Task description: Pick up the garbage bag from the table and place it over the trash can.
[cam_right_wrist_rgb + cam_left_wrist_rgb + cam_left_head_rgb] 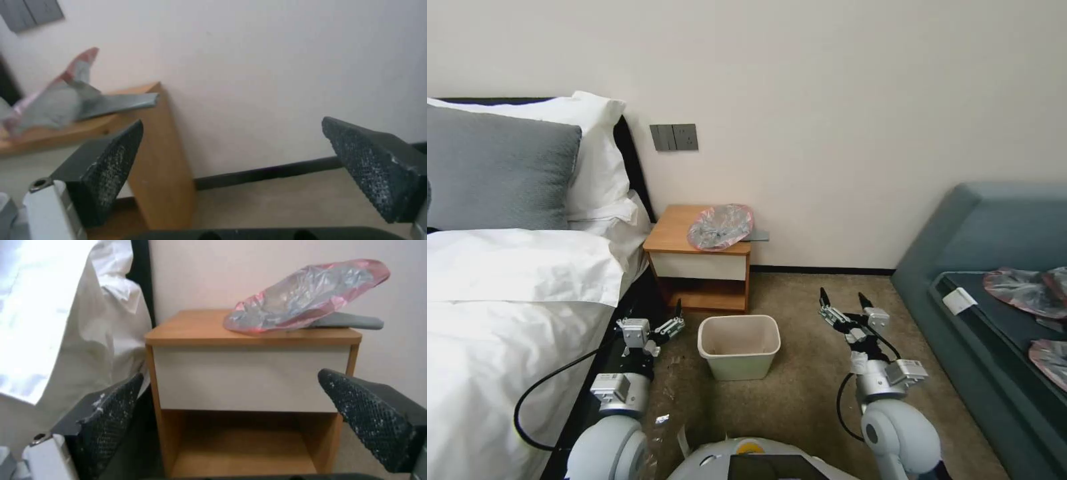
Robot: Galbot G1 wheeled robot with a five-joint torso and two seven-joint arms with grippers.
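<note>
One garbage bag (720, 227) on the table (675, 235), one trash can (739, 347).

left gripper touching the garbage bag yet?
Apart. Head view: left gripper hangs low beside the trash can, while the garbage bag lies on the table above.

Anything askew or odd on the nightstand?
Yes. The crinkly grey plastic garbage bag with a pinkish-red rim isn't flat: it leans tilted on a thin grey slab that overhangs the orange-brown wooden nightstand at its wall-side corner. Both grippers, left and right, are open.
</note>
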